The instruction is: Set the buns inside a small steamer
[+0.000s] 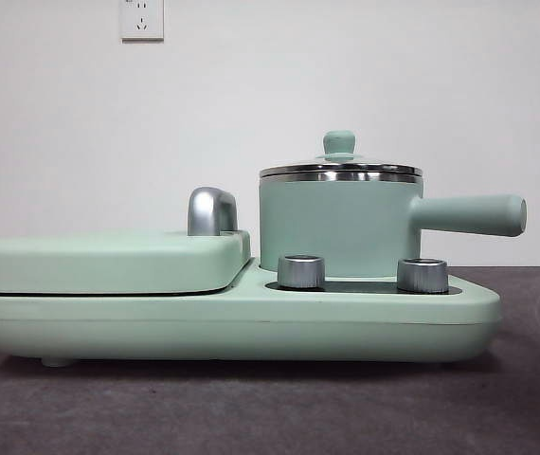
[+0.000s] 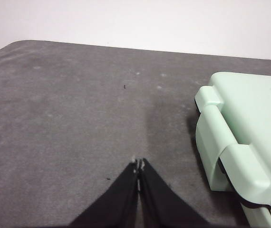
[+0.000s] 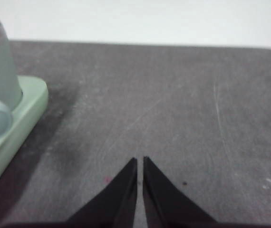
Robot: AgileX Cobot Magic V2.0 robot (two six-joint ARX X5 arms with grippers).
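Your small steamer (image 1: 340, 220) sat lidded on the green cooker base (image 1: 232, 322), well apart from both grippers, left (image 2: 138, 165) and right (image 3: 140, 160), whose jaws were pressed together, empty. You had a grey worktop (image 1: 270, 408) before a white wall (image 1: 270, 95).

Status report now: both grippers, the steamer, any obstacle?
Left gripper shut, empty, beside the griddle. Right gripper shut, empty, over bare table. Small steamer lidded on its base. No buns visible.

My left tool (image 2: 139, 166) hangs above table, jaws pressed together, holding nothing. My right tool (image 3: 140, 161) likewise above table, jaws nearly touching, thin slit between, nothing gripped.
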